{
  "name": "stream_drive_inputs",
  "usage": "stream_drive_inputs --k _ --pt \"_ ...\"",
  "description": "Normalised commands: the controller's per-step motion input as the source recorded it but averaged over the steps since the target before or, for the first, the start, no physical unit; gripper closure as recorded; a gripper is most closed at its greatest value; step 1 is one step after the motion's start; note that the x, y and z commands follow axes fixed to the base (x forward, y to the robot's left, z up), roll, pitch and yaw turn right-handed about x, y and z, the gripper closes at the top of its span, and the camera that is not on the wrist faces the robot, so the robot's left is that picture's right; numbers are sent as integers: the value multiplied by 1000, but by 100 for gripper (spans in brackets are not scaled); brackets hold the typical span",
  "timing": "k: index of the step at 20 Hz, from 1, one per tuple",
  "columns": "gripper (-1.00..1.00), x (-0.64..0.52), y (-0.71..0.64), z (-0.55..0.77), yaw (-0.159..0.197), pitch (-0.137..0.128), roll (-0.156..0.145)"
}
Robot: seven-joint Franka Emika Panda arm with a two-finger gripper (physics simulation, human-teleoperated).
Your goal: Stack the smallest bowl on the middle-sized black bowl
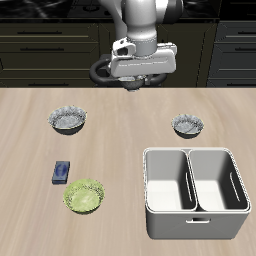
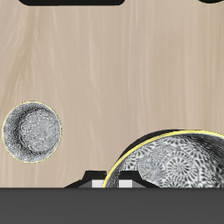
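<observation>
The table [image 1: 120, 150] is a pale wood surface, with dark cabinets behind its back edge. The arm [image 1: 145, 25] stands at the back of the table, near the middle of its width, with the gripper [image 1: 134, 84] pointing down above the rear part of the surface. A white bin [image 1: 190, 218] with two compartments side by side sits near the front edge. The largest bowl [image 1: 68, 121], grey with a ruffled rim, rests upright farther back on the far side of the table from the bin. The green bowl [image 1: 85, 196] rests nearer the front edge, on the same side as the largest bowl. The middle bowl [image 1: 187, 125] rests upright just behind the bin; the wrist view shows it [image 2: 32, 132] alone on bare wood, well apart from the gripper [image 2: 112, 179]. The smallest bowl [image 2: 175, 162] fills much of the wrist view, close to the camera, patterned inside, with its pale rim passing between the fingers [image 2: 91, 178]. The fingers are closed on that rim, and they show dark, with small pale pads. In the exterior view this bowl cannot be made out under the gripper. A small blue block [image 1: 62, 172] lies flat between the largest bowl and the green bowl, just beside the latter.
</observation>
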Motion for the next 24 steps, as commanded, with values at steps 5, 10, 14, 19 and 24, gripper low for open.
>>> stream_drive_inputs --k 5,10,14,19,24 --pt "100 -51 302 -38 12 2 33" --pt "100 -112 423 -4 20 -5 52" --pt "100 -53 328 87 -5 -8 42" --pt "100 35 449 97 -8 -5 41" --pt "100 61 433 89 -4 -29 12"
